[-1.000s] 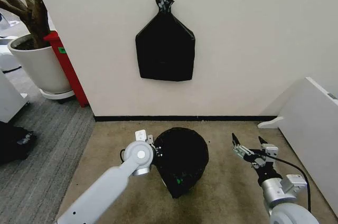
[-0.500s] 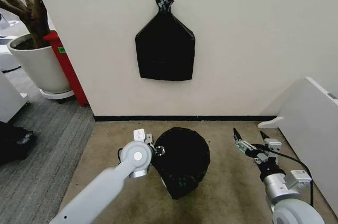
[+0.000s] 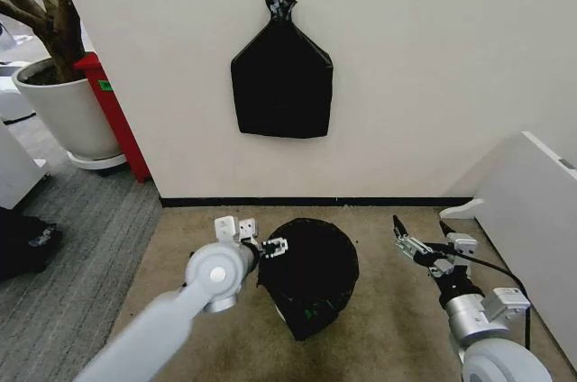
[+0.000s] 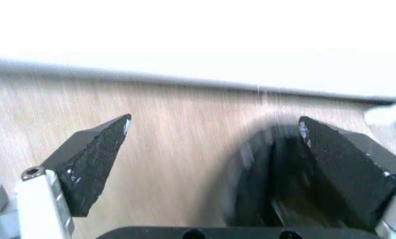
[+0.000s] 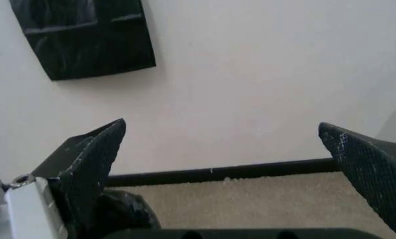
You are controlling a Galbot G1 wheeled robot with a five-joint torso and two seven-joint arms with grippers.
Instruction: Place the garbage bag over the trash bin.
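Since a moment ago my left hand has risen away from the rim of the glossy black plastic garbage bag already draped over the bin on the beige carpet, fingers spread and empty, while my right hand hovers open nearby.

garbage bag | glossy black, draped over trash bin, on carpet
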